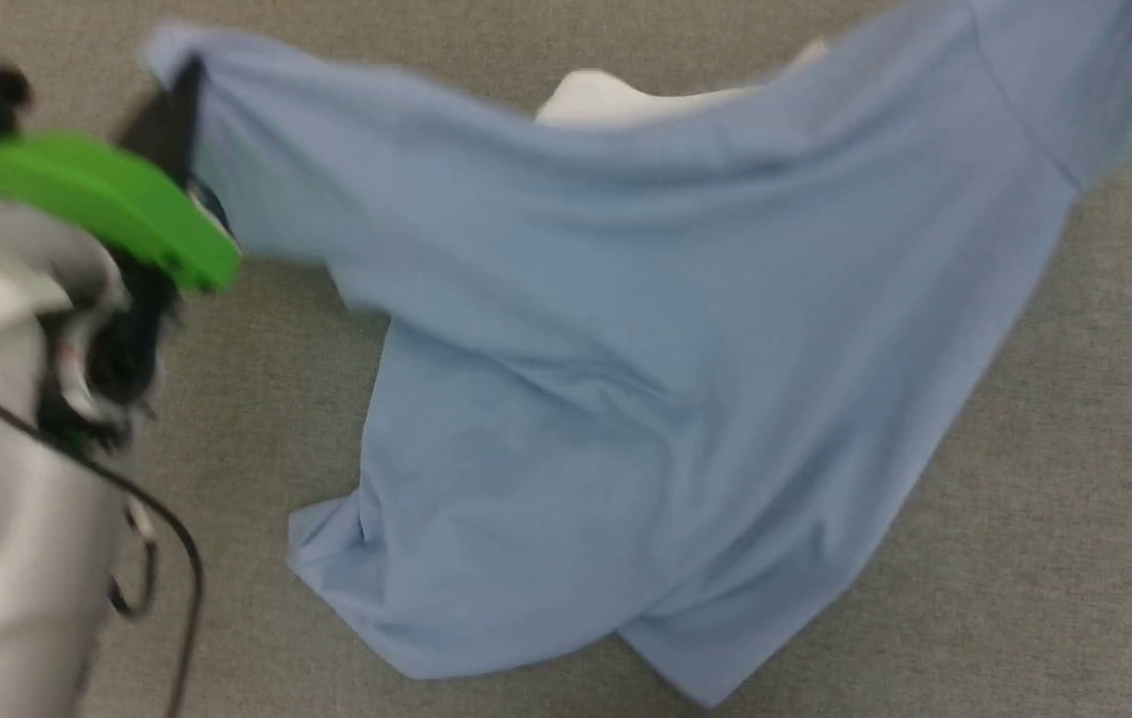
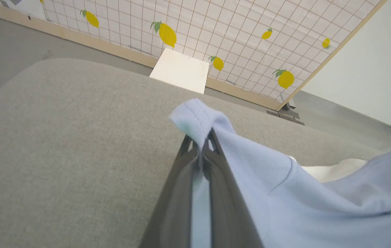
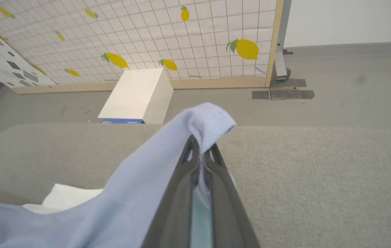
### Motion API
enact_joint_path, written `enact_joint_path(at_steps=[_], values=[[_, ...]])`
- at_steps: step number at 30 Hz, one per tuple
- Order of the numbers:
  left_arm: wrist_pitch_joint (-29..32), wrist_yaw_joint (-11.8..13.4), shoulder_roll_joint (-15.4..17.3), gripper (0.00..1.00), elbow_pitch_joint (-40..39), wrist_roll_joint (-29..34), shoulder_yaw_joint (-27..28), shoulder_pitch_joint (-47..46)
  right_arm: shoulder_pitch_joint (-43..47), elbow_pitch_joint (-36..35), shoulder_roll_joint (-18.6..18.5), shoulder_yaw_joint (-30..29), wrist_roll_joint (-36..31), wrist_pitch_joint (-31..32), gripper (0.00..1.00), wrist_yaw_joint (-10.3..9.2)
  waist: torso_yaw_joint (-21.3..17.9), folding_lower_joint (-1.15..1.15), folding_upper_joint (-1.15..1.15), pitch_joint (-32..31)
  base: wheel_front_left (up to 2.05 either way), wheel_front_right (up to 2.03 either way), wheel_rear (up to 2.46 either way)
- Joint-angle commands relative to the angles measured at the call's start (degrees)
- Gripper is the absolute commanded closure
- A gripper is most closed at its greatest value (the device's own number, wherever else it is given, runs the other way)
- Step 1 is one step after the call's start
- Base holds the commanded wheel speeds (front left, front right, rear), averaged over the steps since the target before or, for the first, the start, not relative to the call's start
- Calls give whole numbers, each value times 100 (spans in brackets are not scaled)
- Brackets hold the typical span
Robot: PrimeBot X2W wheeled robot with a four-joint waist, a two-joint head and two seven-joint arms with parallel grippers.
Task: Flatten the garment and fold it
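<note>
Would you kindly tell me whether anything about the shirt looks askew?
Yes. The garment, pinched by the left gripper and right gripper, drapes crookedly onto the grey surface, its lower left corner bunched.

Soft matt knit garment (image 1: 645,379), coarse woven grey surface (image 1: 1074,519)

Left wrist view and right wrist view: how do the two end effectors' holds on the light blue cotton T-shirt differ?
Left end effector: the light blue cotton T-shirt trails to its view's right, its pinched tuft leaning left. Right end effector: the shirt trails left, the tuft leaning right. Shared: both are shut on the shirt over the grey fabric surface.
</note>
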Motion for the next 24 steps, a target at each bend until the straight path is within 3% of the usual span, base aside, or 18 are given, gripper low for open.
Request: enact_joint_path(at_steps=[1, 8, 15, 19, 24], values=[[40, -71, 193, 100, 140, 146, -23, -426, -310, 34, 140, -34, 20, -74, 100, -6, -52, 0, 0, -78, 0, 0, 0], [358, -299, 712, 100, 1267, 991, -403, -2625, -2124, 501, 607, -255, -468, -580, 100, -6, -201, 0, 0, -3, 0, 0, 0], [-25, -144, 730, 100, 2026, 1654, -501, -4511, -3872, 1105, 841, -412, -955, -1554, 100, -6, -282, 0, 0, 184, 0, 0, 0], [-615, -119, 698, 100, 2236, 1796, -396, -5172, -4480, 1356, 877, -497, -1005, -2322, 100, -6, -290, 0, 0, 236, 0, 0, 0], [-973, -266, 634, 100, 2531, 1756, -415, -5221, -4569, 1777, 886, -478, -992, -2535, 100, -6, -261, 0, 0, 242, 0, 0, 0]])
